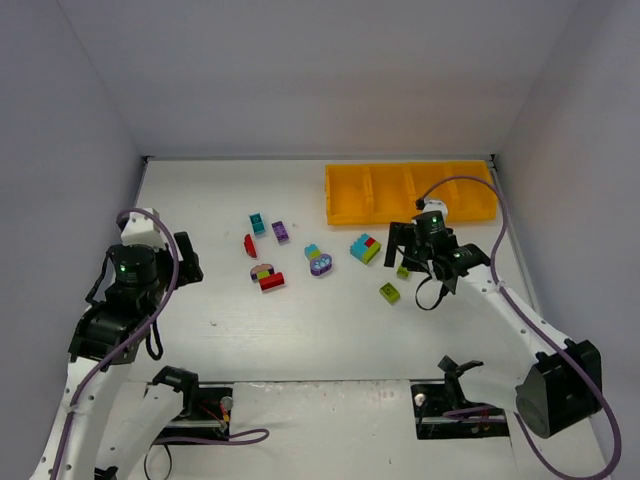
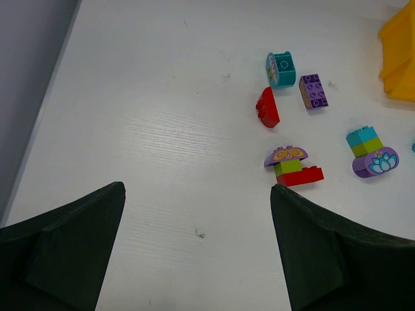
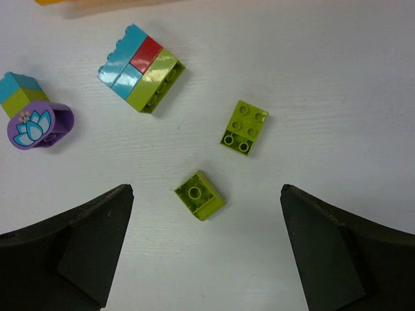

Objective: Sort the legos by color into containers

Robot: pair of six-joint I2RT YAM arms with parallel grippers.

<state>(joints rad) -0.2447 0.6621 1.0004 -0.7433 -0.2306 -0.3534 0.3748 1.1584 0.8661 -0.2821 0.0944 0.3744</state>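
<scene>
And the right fingers (image 3: 78, 253) are spread wide and empty over a small lime brick (image 3: 200, 194) lying untouched on the table (image 3: 324, 78); the left fingers (image 2: 65, 253) gape too, holding nothing, near a red-and-lime cluster (image 2: 295, 167); a lotus print shows on a purple piece (image 3: 39, 126); the orange tray (image 1: 345, 210) sits far right.

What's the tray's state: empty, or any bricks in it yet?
Empty, as far as visible. In the top view the orange tray shows only bare compartments; the bricks lie on the table.
</scene>
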